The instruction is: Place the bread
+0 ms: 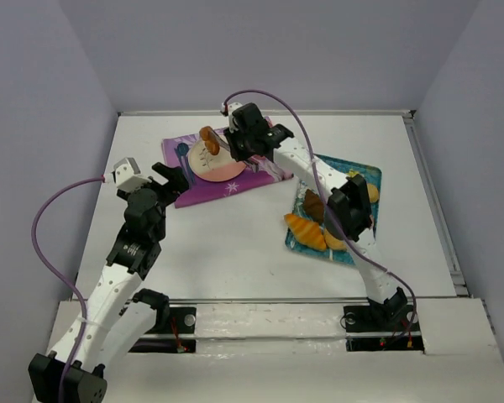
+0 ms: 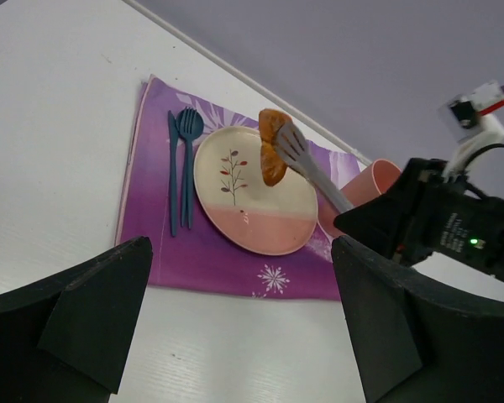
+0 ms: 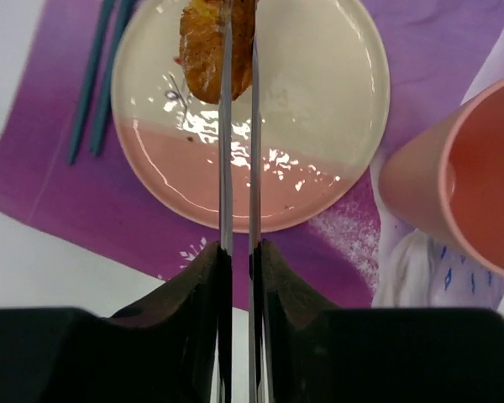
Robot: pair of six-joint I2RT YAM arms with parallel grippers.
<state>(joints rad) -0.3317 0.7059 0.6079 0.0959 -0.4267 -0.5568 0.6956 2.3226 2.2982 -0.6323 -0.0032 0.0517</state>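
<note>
The bread (image 1: 208, 136) is a small glossy orange-brown roll pinched in the tips of metal tongs (image 2: 315, 172). My right gripper (image 1: 240, 143) is shut on the tongs' handles (image 3: 238, 168). It holds the bread (image 3: 206, 42) over the far part of the cream-and-pink plate (image 3: 319, 84). The left wrist view shows the bread (image 2: 273, 151) raised above the plate's rim (image 2: 260, 235). My left gripper (image 1: 172, 180) is open and empty. It hovers at the near left edge of the purple mat (image 1: 210, 191), above the white table (image 2: 235, 336).
A pink cup (image 3: 462, 185) stands right of the plate on the mat. A blue fork and knife (image 2: 181, 168) lie left of the plate. A teal tray (image 1: 367, 172) at the right holds several other breads (image 1: 307, 231), partly hidden by the right arm.
</note>
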